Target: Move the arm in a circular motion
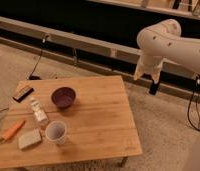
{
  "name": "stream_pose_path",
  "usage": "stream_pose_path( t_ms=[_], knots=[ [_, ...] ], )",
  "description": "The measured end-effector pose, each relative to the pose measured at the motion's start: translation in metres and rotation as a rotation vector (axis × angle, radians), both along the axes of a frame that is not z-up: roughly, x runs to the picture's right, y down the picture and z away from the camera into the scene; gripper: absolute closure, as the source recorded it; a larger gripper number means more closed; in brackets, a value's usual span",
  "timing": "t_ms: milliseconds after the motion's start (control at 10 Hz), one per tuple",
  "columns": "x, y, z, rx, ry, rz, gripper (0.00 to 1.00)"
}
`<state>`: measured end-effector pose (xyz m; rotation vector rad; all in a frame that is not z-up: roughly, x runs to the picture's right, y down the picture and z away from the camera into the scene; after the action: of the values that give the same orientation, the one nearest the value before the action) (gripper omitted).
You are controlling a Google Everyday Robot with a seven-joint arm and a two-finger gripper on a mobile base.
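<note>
White, smooth-shelled robot arm (168,42) reaches in from the upper right. Its end effector (147,77) hangs downward just beyond the far right corner of the light wooden tabletop (103,120), and it is partly open. The dark purple bowl (63,96) and white cup (56,132) sit well apart from it, so a circle there should likely sweep free air. No writing is readable.

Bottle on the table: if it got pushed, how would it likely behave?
The bottle looks white and small, so it is probably light and easily shoved. It seems to lie on its side, so a nudge across its length would likely roll it. The gripper hangs beyond the table's far right corner, away from it.
</note>
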<state>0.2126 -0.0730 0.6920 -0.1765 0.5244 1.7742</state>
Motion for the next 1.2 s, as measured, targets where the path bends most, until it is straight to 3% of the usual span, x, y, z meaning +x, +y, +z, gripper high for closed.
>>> stream_pose_path(
  t_ms=[400, 900, 1200],
  knots=[
    [-0.067, -0.04, 0.034, -0.024, -0.037, -0.087, 0.35],
    [-0.148, -0.066, 0.06, -0.037, -0.111, -0.206, 0.35],
    [-0.157, -0.07, 0.061, -0.034, -0.12, -0.225, 0.35]
  ],
)
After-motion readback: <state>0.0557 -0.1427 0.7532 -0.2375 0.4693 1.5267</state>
